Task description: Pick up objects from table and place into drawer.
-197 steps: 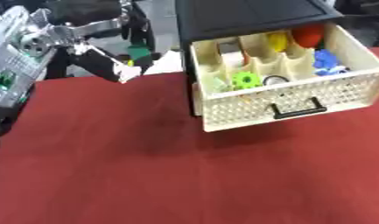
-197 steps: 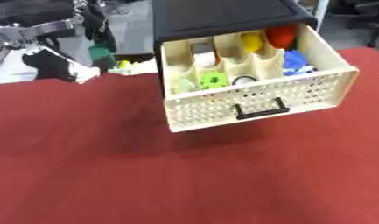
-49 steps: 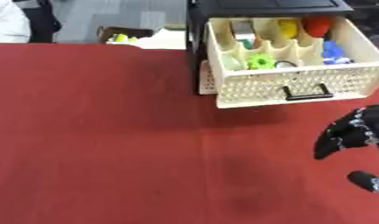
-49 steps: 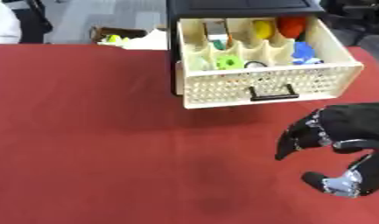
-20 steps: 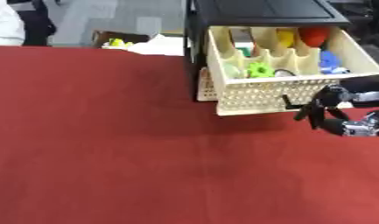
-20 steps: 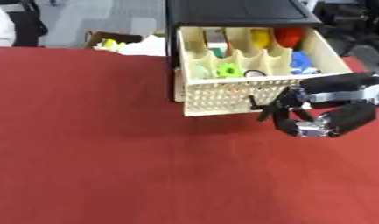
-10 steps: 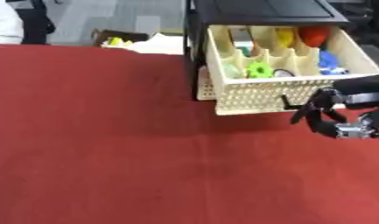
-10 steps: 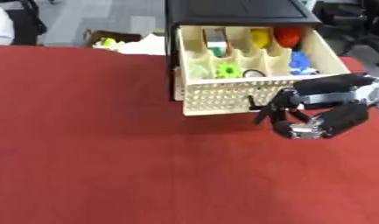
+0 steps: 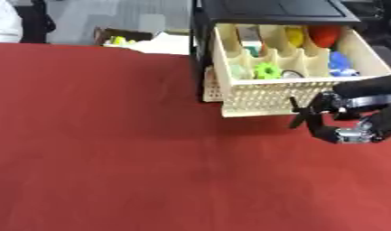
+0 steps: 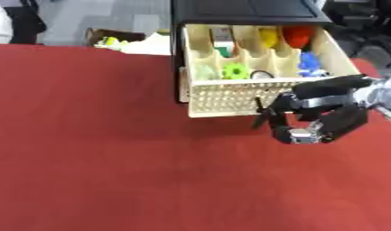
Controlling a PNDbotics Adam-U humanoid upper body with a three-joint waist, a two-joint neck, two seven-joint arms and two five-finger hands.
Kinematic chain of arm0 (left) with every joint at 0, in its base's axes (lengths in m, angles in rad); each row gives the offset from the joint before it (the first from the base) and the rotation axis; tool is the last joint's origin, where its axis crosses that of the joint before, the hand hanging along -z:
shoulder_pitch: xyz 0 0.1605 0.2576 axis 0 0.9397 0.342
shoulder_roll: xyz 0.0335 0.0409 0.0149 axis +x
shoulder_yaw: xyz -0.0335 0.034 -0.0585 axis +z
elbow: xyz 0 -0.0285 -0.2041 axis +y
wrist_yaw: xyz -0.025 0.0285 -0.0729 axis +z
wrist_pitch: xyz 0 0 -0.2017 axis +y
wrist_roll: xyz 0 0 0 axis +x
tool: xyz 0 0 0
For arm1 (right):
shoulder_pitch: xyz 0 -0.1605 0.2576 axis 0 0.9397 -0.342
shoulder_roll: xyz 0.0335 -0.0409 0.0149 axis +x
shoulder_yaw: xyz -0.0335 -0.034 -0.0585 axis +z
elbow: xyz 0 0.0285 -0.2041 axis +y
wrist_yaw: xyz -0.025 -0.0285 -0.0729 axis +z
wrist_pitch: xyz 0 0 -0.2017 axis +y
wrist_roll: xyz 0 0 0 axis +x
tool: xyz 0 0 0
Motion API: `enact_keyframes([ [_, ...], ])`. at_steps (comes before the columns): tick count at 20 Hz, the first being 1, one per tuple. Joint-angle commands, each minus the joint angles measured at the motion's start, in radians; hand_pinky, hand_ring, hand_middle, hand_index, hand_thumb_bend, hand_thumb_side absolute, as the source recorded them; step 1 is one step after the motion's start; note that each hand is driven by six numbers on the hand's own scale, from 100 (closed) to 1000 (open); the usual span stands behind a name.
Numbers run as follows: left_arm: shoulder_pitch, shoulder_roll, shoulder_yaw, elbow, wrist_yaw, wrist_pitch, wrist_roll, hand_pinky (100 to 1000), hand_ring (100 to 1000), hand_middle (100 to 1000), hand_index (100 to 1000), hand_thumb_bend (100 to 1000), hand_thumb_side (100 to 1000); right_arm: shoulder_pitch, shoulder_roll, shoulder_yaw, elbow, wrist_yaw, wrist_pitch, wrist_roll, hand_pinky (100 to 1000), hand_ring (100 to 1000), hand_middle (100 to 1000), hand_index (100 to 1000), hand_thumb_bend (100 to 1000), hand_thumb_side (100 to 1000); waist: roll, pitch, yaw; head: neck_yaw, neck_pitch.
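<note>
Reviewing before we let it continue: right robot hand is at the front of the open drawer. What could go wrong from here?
1. The right robot hand sits at the drawer front with fingers curled by the handle; a push off-centre could skew the drawer rather than slide it into the black cabinet.
2. The green gear-shaped piece and blue object sit high in their compartments; they might catch on the cabinet edge.
3. Fingers could get caught between the drawer front and the red table.

A red table carries a black cabinet at its far edge.

No readable text, labels or numbers anywhere.
</note>
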Motion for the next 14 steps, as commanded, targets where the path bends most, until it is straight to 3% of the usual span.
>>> enact_keyframes([
  [1, -0.016, 0.003, 0.003, -0.018, -0.002, 0.001, -0.003, 698, 685, 684, 877, 100, 1000, -0.014, -0.017, -0.007, 0.008, 0.010, -0.147, 0.159, 268, 535, 553, 899, 100, 1000, 0.001, -0.008, 0.001, -0.004, -0.002],
  [14, -0.023, -0.001, 0.002, -0.018, -0.001, -0.001, -0.012, 693, 685, 685, 876, 100, 1000, -0.047, -0.009, -0.004, 0.018, -0.021, -0.131, 0.159, 259, 527, 541, 894, 100, 1000, 0.000, 0.002, 0.007, -0.008, -0.029],
])
